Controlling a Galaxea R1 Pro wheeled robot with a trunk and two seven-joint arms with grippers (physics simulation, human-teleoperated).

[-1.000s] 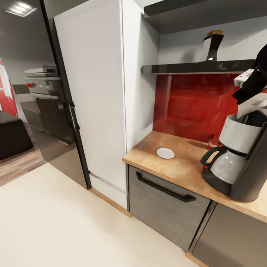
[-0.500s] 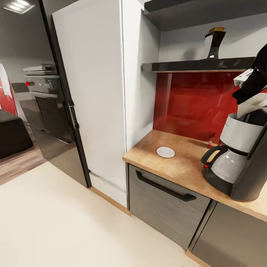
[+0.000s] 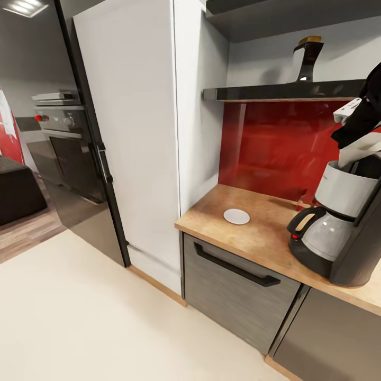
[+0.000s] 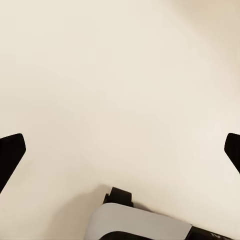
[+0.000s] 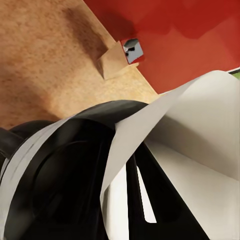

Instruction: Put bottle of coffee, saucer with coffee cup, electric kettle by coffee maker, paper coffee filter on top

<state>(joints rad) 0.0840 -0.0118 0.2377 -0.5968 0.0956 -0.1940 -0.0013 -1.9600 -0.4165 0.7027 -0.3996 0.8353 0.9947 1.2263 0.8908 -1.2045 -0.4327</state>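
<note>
Currently the right tool (image 3: 353, 117) holds the paper coffee filter (image 5: 200, 130) over the open basket of the coffee maker (image 3: 344, 222), which stands on the worktop (image 3: 254, 233). Left tool (image 4: 120, 150) is released above pale floor (image 4: 120, 75). Saucer (image 3: 236, 216) lies apart on the worktop, left of the machine.

Wood-look surface (image 3: 254, 233) over grey drawer fronts, bearing the saucer (image 3: 236, 216) near its left end and the coffee maker (image 3: 344, 227) at right; glossy black kitchen shelf (image 3: 280, 93) above, carrying a dark bottle (image 3: 307, 59).
</note>
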